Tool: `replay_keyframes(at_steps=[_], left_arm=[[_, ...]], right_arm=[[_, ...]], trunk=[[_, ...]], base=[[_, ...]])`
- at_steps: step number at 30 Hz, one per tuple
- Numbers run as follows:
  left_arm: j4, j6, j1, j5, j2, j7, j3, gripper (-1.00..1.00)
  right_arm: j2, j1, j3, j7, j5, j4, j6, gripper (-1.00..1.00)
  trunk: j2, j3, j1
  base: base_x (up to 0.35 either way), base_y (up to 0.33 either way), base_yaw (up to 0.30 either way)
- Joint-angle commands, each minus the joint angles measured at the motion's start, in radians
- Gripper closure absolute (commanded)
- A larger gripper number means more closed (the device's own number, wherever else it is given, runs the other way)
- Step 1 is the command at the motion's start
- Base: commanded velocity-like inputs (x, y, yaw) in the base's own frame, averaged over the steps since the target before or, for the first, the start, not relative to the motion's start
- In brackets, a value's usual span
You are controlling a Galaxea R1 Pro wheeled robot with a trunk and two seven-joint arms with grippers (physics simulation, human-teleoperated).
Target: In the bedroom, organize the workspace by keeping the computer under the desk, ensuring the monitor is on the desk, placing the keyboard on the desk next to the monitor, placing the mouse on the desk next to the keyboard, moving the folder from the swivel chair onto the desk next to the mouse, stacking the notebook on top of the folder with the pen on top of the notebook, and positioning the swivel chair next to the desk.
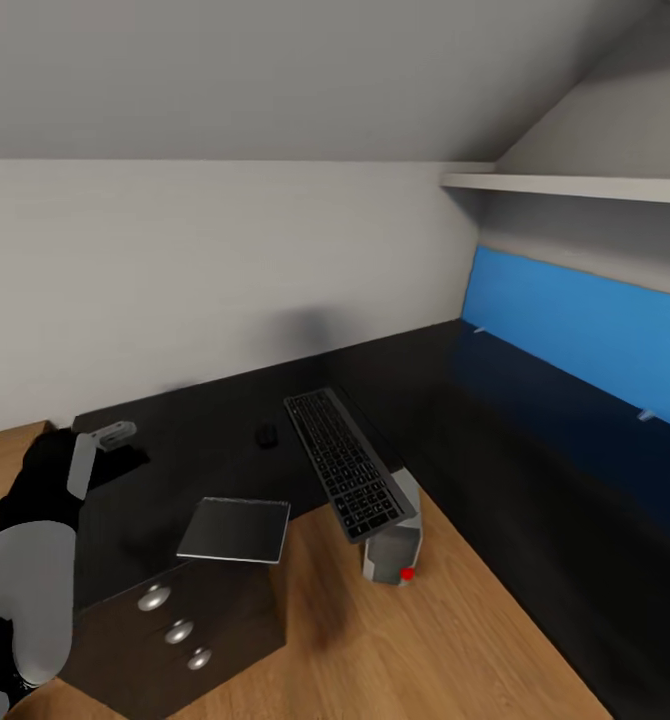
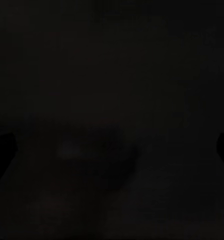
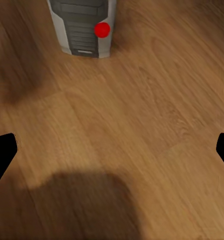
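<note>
1. Head view: the desk (image 1: 445, 400) is seen with its black top running from 9 o'clock up to the blue back panel (image 1: 585, 335) at 3 o'clock, its front edge cutting diagonally toward 5 o'clock.
2. The keyboard (image 1: 347, 472) is found at centre, tilted, its near end overhanging the desk edge above the computer (image 1: 393, 550), which stands on the wooden floor (image 1: 415, 640).
3. A small dark mouse (image 1: 266, 435) is spotted on the desk top, just beside the keyboard at 9 o'clock from it.
4. A flat grey slab (image 1: 235, 529) is seen at 7 o'clock atop a dark drawer unit (image 1: 190, 620).
5. Open floor is left from 6 to 5 o'clock.
6. Right wrist view: the computer (image 3: 82, 27) is caught at 12 o'clock, bare floor below; the right gripper (image 3: 112, 150) is spread wide, holding nothing.
7. Left wrist view: almost wholly dark; the left gripper's state cannot be told.
</note>
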Motion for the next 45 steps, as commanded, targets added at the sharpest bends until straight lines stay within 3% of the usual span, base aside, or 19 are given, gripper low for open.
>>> replay_keyframes(at_steps=[1,13,20,45], left_arm=[[0.001,0.003,-0.001,0.008,0.0,0.007,0.001,-1.0],[0.006,0.004,-0.001,0.008,-0.008,0.005,-0.001,-1.0],[0.006,0.004,-0.001,0.008,-0.019,0.005,0.0,-1.0],[0.002,0.01,-0.001,0.008,-0.019,0.005,-0.003,-1.0]], right_arm=[[0.0,-0.001,0.007,-0.005,-0.002,0.002,-0.003,-1.0],[0.0,-0.001,0.005,-0.006,-0.002,0.001,-0.004,-1.0],[-0.001,-0.001,0.005,-0.006,-0.002,0.001,-0.005,-1.0],[-0.003,-0.001,0.005,-0.006,-0.003,0.0,-0.006,-1.0]], trunk=[[-0.001,-0.002,0.0],[-0.001,-0.011,0.0],[-0.001,-0.012,0.0],[-0.001,-0.012,0.0]], base=[[-0.017,-0.002,0.233],[-0.197,0.0,0.165],[-0.303,0.0,0.021],[-0.207,-0.006,0.001]])
